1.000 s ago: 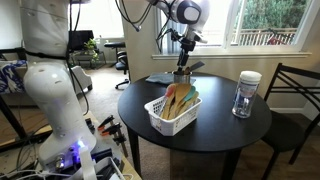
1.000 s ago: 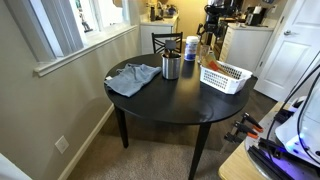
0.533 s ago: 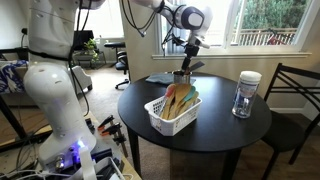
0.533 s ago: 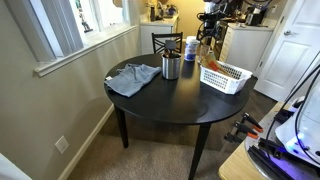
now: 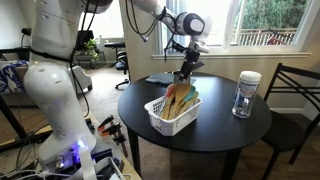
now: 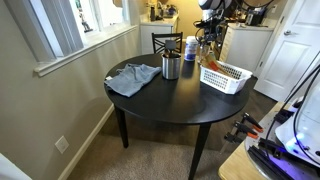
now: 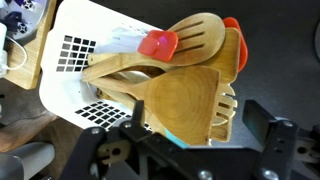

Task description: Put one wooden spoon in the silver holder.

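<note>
black gripper [image 5: 186, 64] hangs above the white basket [image 5: 160, 118], which sits by the near edge of the round table [image 5: 215, 135]. it is wide open. in the wrist view a broad wooden spoon [image 7: 185, 102] lies just below it, over more wooden utensils [image 7: 200, 35]. the silver holder [image 6: 171, 67], toward the far edge, shows no spoon, so we judge the delivery still to do.

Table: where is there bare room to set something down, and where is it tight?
In an exterior view, bare tabletop lies between the white basket and the jar, and along the near rim in front of both. Crowded: around the silver holder, with the grey cloth, jar and basket close by.
</note>
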Controlling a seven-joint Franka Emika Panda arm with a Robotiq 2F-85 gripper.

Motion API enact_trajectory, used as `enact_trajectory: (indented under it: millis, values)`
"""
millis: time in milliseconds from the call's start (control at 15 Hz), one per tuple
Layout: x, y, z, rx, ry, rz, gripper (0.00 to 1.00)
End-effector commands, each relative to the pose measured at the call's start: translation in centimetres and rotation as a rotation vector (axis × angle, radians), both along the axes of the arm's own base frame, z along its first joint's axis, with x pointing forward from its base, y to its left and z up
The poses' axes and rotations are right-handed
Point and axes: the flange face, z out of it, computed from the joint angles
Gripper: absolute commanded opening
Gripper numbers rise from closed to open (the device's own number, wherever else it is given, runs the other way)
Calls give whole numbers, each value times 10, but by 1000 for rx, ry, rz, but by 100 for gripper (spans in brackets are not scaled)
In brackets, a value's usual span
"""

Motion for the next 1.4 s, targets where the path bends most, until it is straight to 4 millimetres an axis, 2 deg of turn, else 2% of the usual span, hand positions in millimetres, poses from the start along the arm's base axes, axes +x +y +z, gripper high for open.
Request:
enact_trajectory:
  millis: [0,333,933,1333]
  values:
    - [-3,0,-6,-63,84,-32,100]
    - [-8,1,-12,-90,163,-31,100]
    - [0,5,-7,-117,149,18,100]
    - [4,8,-16,-132,152,32,100]
